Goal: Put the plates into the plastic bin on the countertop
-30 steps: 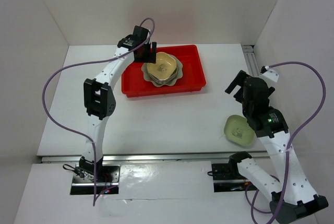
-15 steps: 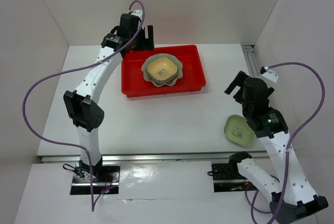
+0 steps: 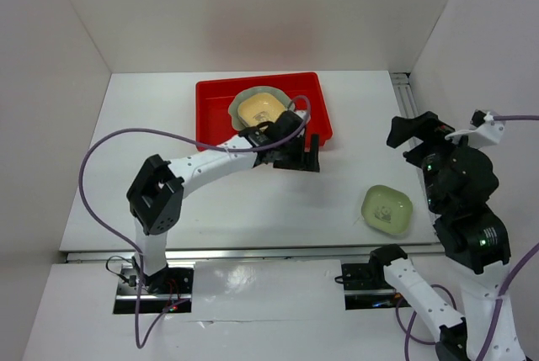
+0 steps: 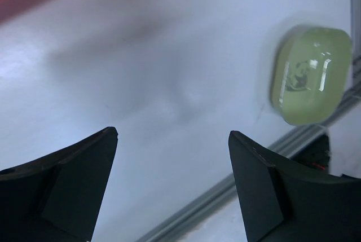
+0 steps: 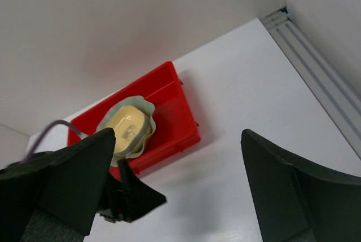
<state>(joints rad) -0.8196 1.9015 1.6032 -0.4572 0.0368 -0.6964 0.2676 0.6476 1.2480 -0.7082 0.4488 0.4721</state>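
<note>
The red plastic bin (image 3: 215,130) stands at the back of the white countertop (image 3: 253,201). In it the yellow panda dish (image 3: 259,109) rests on the pale green scalloped dish (image 3: 240,100). A light green panda dish (image 3: 387,209) lies on the countertop at the near right, also in the left wrist view (image 4: 310,75). My left gripper (image 3: 301,161) is open and empty, low over the countertop by the bin's front right corner (image 4: 172,133). My right gripper (image 3: 413,132) is open and empty, raised at the right; its view shows the bin (image 5: 183,115) and the yellow dish (image 5: 128,131). No pink or lavender dishes are in view.
White walls enclose the countertop on three sides. A metal rail (image 3: 404,96) runs along the right wall and another (image 3: 253,253) along the near edge. My left arm's purple cable (image 3: 109,146) loops over the left half of the countertop.
My left arm swung from behind the bin's back left corner to its front right corner, out over the countertop. My right arm rose and drew right, uncovering the light green dish.
</note>
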